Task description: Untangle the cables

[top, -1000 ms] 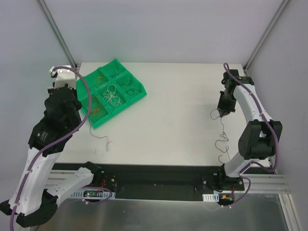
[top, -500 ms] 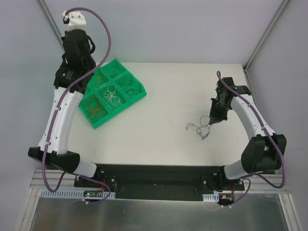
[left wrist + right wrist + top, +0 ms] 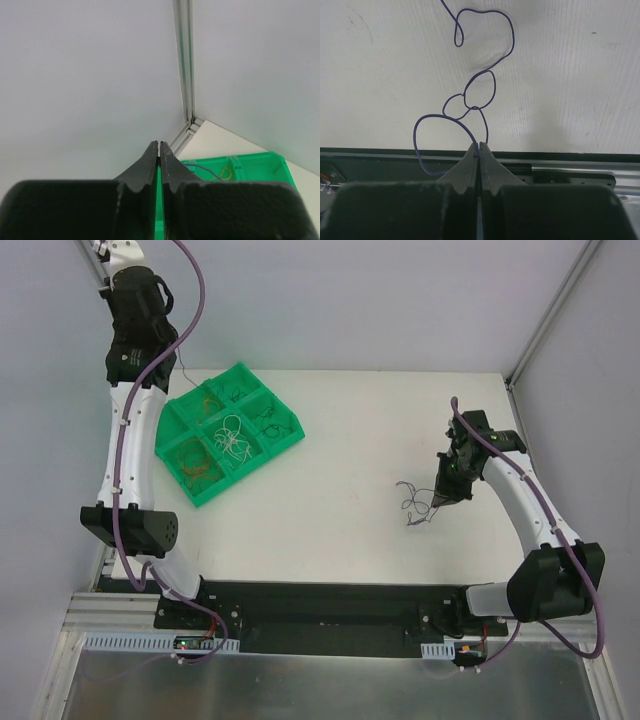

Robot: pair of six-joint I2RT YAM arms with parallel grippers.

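My right gripper is shut on a thin dark purple cable, whose curly loops rest on the white table to its left. In the right wrist view the shut tips pinch this cable, and its loops spread over the table ahead. My left gripper is raised high at the back left, above the green tray. Its tips are shut, and a thin dark cable runs from them down toward the tray. A white clump, an orange clump and black cables lie in the tray's compartments.
The tray sits tilted at the back left of the table. Grey enclosure walls and metal corner posts stand close to the raised left arm. A black rail runs along the table's near edge.
The left arm swung from high beside the tray up to the back-left corner, lifting its cable. The right gripper dragged the purple cable a little toward the middle.
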